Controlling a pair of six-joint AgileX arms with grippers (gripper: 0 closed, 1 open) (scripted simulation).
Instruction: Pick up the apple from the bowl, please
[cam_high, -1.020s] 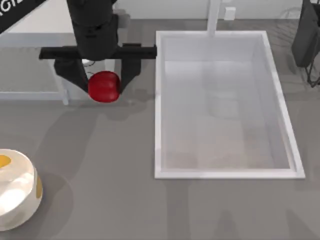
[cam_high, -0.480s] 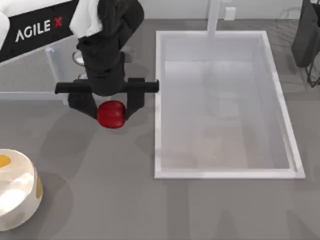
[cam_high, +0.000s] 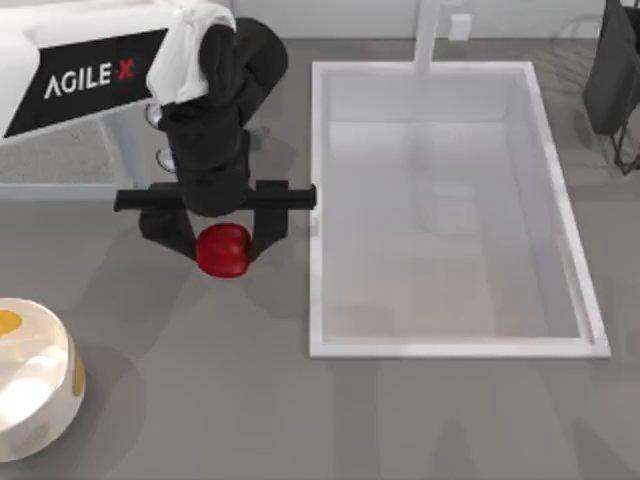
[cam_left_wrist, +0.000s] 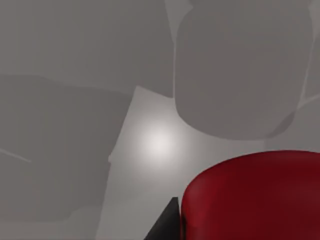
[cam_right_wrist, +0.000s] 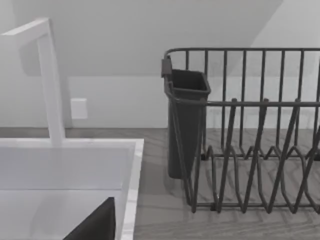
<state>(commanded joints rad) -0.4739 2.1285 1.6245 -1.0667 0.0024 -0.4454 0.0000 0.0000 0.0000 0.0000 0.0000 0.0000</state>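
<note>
Both jaws of the left gripper (cam_high: 224, 238) are squeezed onto the apple (cam_high: 223, 249), one black finger on each side of it. From above, the red apple hangs in the air over the bare grey table (cam_high: 250, 400), at about 9 o'clock from the middle of the picture. It is well away from the bowl (cam_high: 35, 385), which sits down at 8 o'clock by the table's left edge (part of it is cut off by the picture's side). The bowl is cream-white with yellow-orange spots. Just to the right of the gripper, at 3 o'clock from it, is the white sink (cam_high: 315, 210), a big box shape with a tap post at its far rim. In the left wrist view the apple (cam_left_wrist: 255, 197) looks big and dark red, with a black fingertip (cam_left_wrist: 167, 225) touching its side and grey table below. The right arm (cam_high: 615, 70) is out of the top view, with only a dark dish rack showing at 2 o'clock, and I cannot tell how its jaws stand
</note>
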